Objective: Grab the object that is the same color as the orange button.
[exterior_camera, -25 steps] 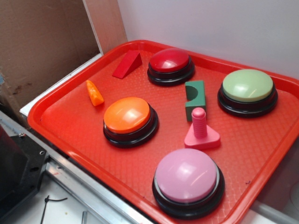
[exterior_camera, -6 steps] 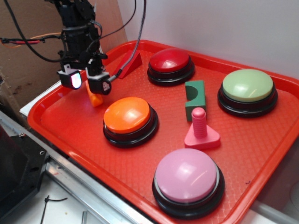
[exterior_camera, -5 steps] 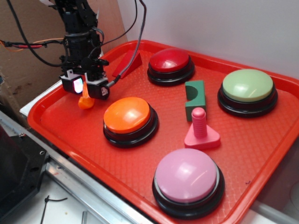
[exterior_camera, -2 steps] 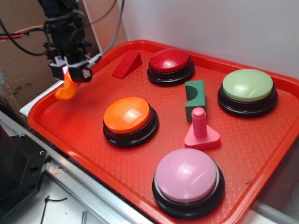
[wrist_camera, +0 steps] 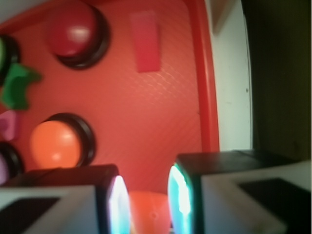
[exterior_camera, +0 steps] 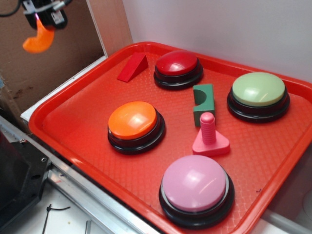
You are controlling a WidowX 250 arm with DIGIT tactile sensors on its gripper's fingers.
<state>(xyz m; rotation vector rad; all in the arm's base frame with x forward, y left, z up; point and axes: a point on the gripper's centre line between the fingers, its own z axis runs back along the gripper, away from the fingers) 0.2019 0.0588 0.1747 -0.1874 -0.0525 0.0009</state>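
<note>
At the far left, high above the table and outside the tray, the gripper is clamped on the orange object, which hangs from between the fingers in front of the brown cardboard. In the wrist view the same orange object sits pinched between the two fingers, which press it from both sides. Below and to the right lies the red tray, with nothing of the arm over it. Near the tray's far left corner rests the red wedge block. The orange button stands toward the near left of the tray, well apart from the lifted object. Behind it, at the far edge, is the red button. Further right, in the middle, the green block stands upright, with the pink bolt piece just in front of it. The pink button sits at the near edge, and the pale green button at the far right.
</note>
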